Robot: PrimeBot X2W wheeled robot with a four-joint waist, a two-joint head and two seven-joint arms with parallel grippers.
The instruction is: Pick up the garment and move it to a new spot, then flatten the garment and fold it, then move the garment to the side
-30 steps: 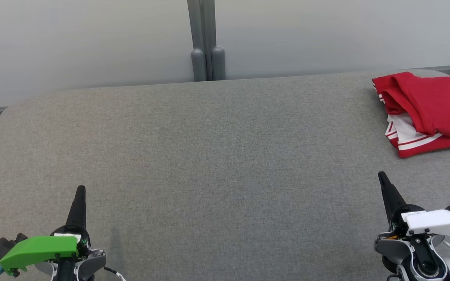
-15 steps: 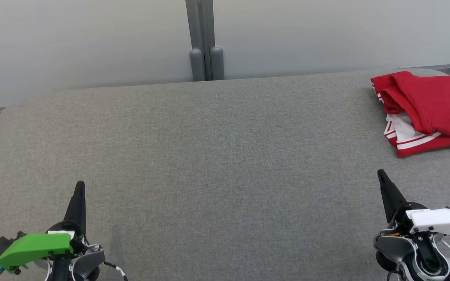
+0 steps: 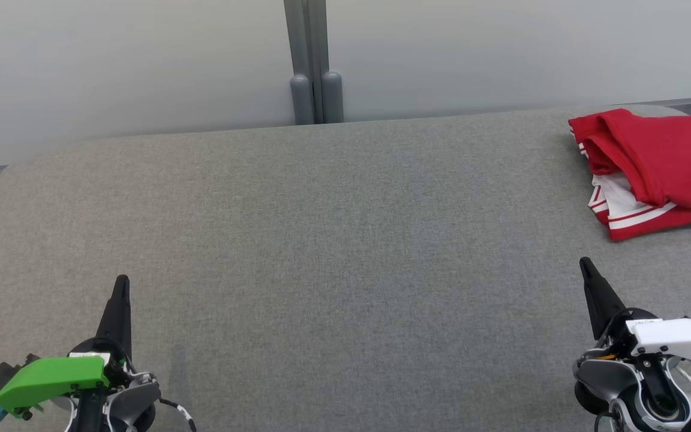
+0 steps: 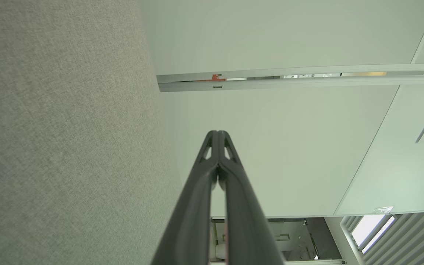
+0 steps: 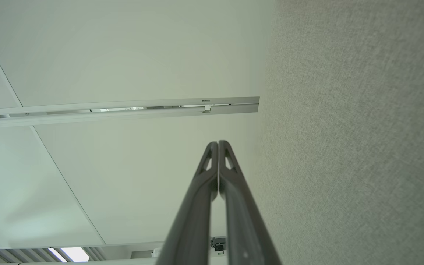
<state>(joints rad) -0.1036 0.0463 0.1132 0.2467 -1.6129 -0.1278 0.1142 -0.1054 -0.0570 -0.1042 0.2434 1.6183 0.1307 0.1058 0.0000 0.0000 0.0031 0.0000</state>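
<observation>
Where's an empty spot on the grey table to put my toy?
Nearly all of the grey table is bare, from the left claw across to the right claw. Only the far right corner is crowded, by the red garment.

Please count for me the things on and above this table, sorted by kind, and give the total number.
Garments: 1, the red cloth garment with white stripes, at the table's far right.
Claws: 2, the dark left claw with a green cover and the dark right claw with a white cover, both shut and empty.
Tables: 1, the grey fabric-covered table.
Total: 4.
</observation>
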